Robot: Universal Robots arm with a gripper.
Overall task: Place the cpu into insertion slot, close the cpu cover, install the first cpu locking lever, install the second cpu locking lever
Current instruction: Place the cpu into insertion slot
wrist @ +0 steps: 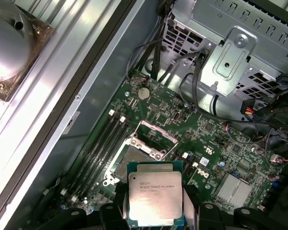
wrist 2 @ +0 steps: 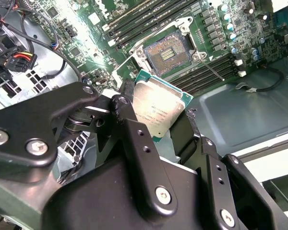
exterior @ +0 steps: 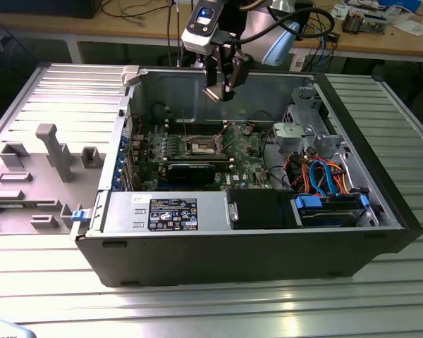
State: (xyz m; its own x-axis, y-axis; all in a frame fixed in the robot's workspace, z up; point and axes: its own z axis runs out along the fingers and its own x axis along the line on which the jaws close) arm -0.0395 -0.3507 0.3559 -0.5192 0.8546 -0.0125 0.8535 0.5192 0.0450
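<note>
Ext. view: the gripper point(exterior: 222, 88) is seen high over the open case, with the insertion slot point(exterior: 201, 146) well below the fingers. Second wrist view: the cpu point(wrist 2: 159, 108) is clamped by its edges between the fingers point(wrist 2: 127, 120). If it were lowered skewed, socket pins could be bent. First wrist view: the cpu cover point(wrist: 156, 139) is shown raised beyond the fingertips, a detail not made out in the ext. view.

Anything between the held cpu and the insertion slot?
Nothing. In the second wrist view, only open air separates the cpu from the uncovered insertion slot.
</note>
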